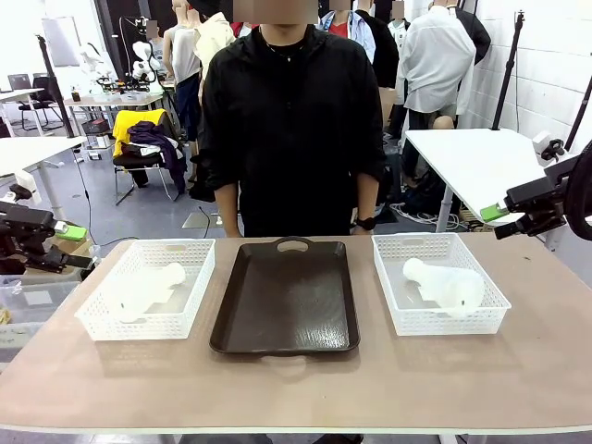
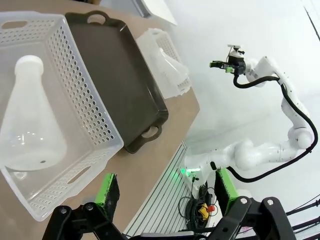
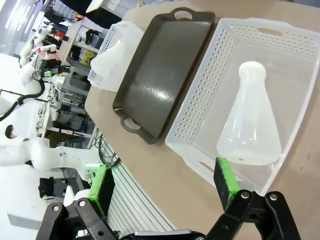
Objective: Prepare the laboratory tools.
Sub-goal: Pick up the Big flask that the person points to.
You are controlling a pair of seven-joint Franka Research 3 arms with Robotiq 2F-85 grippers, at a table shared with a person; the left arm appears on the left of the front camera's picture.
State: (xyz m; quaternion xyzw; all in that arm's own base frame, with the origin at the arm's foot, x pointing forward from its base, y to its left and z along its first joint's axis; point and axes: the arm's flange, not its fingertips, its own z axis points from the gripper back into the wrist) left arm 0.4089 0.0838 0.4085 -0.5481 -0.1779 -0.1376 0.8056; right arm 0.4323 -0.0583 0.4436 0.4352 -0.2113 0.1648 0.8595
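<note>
Tan tabletop (image 1: 296,388) holds tray (image 1: 287,296), baskets (image 1: 139,328) with flasks (image 1: 444,285); cluttered room behind.

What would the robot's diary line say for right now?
left gripper: open, empty | right gripper: open, empty | left flask: lying in left basket | right flask: lying in right basket | tray: between baskets

Nothing legible shows: no print, label, brand mark or number can be read on the brown tray (image 1: 287,296), the left-of-tray flask (image 1: 143,289), the right-of-tray flask (image 1: 446,285) or the desk (image 1: 296,388).
</note>
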